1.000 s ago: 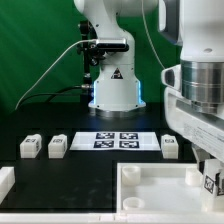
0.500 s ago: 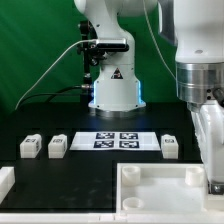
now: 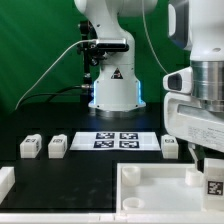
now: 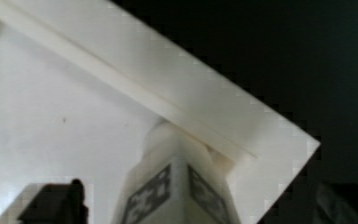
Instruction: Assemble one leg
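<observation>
Over the tray point(image 3: 135, 178) corner, the claw point(image 3: 212, 178) has let go of a leg point(image 3: 213, 184).

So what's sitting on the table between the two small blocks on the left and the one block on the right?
The marker board, flat between the left blocks and the right block, in the exterior view.

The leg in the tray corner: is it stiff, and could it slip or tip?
The leg looks like moulded plastic, so probably stiff and light. Its smooth faces may slip when gripped. Tall and narrow, it could tip.
</observation>
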Tool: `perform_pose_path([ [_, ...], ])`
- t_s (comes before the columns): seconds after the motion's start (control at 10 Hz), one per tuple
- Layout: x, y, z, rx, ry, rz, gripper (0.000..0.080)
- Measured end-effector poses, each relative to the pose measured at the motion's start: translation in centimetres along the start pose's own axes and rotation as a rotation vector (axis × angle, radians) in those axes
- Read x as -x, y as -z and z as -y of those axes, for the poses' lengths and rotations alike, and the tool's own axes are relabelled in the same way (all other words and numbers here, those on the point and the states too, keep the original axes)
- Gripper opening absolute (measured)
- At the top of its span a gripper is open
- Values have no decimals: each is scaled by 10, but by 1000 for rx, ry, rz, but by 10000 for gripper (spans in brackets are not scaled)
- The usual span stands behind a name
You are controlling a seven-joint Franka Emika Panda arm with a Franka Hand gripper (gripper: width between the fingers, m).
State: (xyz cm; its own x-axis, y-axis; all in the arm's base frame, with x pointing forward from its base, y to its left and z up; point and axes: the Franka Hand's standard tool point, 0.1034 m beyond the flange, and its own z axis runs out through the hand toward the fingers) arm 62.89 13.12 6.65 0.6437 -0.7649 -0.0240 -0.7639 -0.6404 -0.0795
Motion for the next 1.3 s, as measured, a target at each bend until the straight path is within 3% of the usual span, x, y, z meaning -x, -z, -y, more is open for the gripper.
perform_pose_path([
  [0.1,0,0,0,0,127,0,649],
  [0.4,-28,6,-9,14,782,-17,649],
  [0.5,-27,6,-9,14,792,-17,636],
  [0.7,-27,6,-9,12,635,-16,291],
  [1.1,-25,5,-8,2,220,-12,291],
  [1.3,-23,5,-10,-10,-172,21,291],
])
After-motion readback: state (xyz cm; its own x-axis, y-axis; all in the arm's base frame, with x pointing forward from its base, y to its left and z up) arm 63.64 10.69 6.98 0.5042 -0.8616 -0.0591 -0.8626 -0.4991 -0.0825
